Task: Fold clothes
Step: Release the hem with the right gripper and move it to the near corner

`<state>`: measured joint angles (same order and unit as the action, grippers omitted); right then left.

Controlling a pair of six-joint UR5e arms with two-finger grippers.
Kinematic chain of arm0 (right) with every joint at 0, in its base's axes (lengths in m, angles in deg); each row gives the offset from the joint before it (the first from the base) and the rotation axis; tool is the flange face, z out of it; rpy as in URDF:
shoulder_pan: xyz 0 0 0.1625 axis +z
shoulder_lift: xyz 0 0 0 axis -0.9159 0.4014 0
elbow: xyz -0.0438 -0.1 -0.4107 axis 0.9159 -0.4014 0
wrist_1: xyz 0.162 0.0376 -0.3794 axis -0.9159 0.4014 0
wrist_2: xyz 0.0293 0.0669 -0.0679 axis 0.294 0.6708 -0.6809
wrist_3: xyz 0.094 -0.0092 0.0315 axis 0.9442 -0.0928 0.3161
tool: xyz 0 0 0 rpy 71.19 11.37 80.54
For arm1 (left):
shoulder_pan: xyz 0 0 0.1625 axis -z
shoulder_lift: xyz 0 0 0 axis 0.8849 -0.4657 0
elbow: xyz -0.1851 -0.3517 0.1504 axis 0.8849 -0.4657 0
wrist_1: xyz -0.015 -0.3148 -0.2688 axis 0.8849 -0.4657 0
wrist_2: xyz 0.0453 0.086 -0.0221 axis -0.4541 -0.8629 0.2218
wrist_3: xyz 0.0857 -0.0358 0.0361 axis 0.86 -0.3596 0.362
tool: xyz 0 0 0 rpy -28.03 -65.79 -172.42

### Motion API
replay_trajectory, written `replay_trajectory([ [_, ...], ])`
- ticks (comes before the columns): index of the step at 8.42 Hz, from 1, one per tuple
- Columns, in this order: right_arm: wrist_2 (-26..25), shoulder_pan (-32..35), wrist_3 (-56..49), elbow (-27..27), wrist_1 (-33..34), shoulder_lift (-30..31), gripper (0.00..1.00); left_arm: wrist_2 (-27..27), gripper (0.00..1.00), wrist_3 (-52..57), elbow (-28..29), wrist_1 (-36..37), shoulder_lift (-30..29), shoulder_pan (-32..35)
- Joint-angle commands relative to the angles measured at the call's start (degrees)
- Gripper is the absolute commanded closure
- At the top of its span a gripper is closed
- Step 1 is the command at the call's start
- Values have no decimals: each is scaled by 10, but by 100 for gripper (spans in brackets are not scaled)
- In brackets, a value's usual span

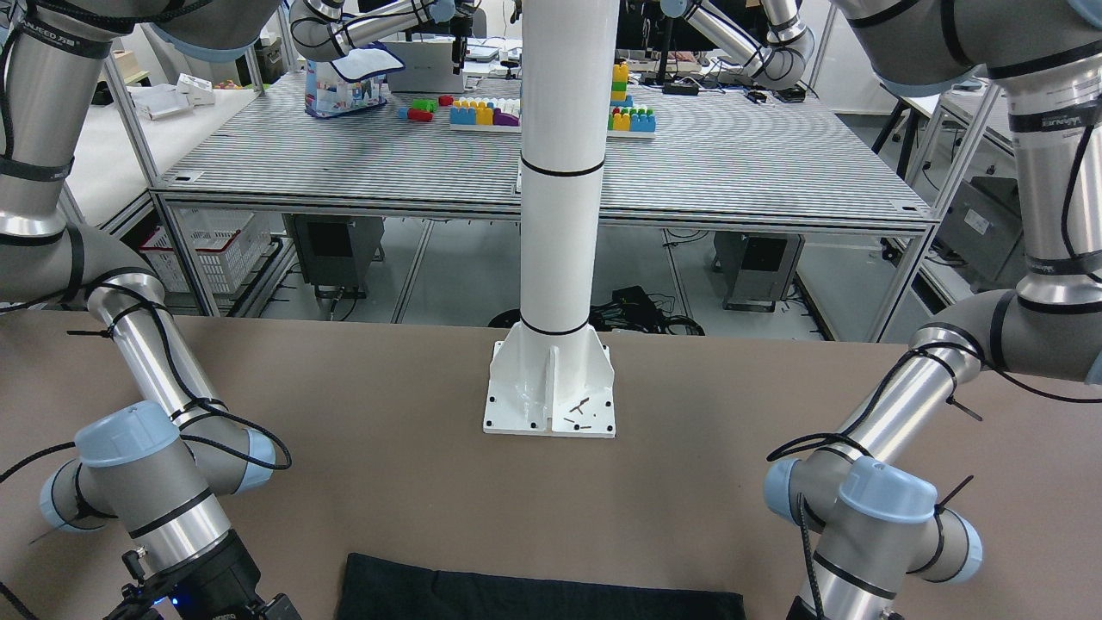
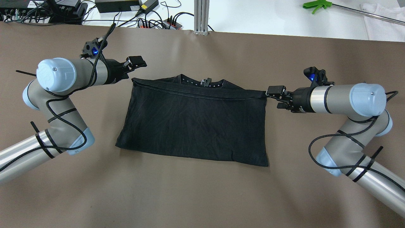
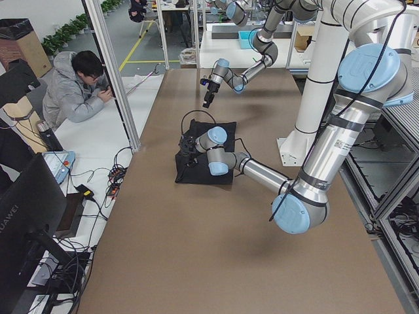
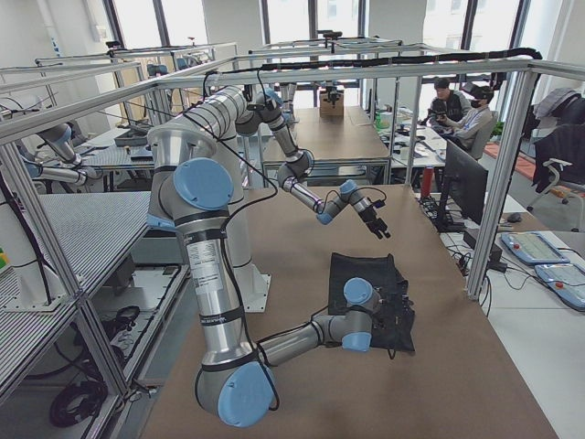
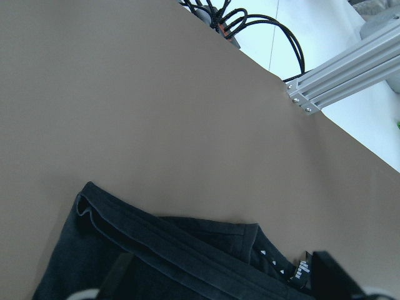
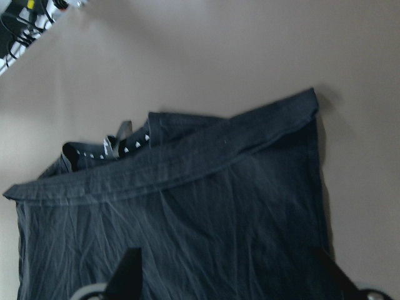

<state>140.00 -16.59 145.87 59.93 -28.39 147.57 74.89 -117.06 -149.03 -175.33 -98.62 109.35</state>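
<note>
— at left of the front-facing view, under the far table: container status?
— white basket [image 1: 207, 250]; contents not discernible.
— clothes?
— clothes [image 2: 193, 123] flat on brown table [image 2: 202, 196], overhead frame centre, long axis left-right, collar toward top. left gripper [image 2: 137, 62], right gripper [image 2: 273, 93]: jaws spread, empty.

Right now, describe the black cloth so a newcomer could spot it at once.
Start at the brown table with the white pillar bolted near one edge. Out from the pillar lies the cloth, flat and folded. It is the only fabric there, black, with a white-dotted collar at its far edge.
</note>
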Motion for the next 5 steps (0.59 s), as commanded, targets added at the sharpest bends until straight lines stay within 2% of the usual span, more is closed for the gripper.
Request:
replay_trajectory([
  [1, 113, -10, 0, 11, -1, 36, 7, -2, 0, 0, -33, 59, -3, -3],
  [3, 102, -62, 0, 22, -6, 68, 6, -2, 0, 0, -52, 93, -10, -3],
  [5, 50, -103, -1, 21, -6, 81, 6, -9, 0, 0, -52, 93, -11, -11],
])
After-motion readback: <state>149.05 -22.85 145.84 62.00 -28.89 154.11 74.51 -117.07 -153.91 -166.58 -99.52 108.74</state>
